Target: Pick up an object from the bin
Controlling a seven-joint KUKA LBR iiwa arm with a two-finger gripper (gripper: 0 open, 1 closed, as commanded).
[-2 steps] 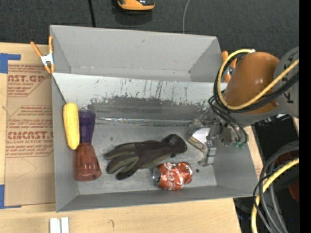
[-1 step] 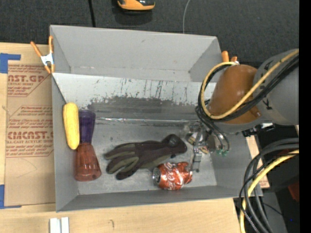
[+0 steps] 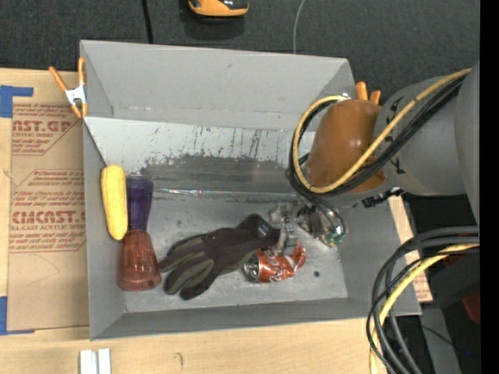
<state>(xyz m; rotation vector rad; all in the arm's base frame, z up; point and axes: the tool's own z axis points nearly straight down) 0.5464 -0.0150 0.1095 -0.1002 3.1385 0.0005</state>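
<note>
Grey bin (image 3: pixel 218 76): its crushed red can (image 3: pixel 274 266), touching a dark glove (image 3: pixel 207 257), is seemingly being overhung by the gripper (image 3: pixel 295 226), opening impossible to tell; the glove is best being avoided.

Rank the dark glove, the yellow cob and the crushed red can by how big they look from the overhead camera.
1. dark glove
2. yellow cob and crushed red can: about alike, too close to rank.

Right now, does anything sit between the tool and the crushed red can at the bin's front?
Nothing covers the crushed red can. The tool hangs at its far edge, but the dark glove has its cuff against the can's upper left, beside the tool.
</note>
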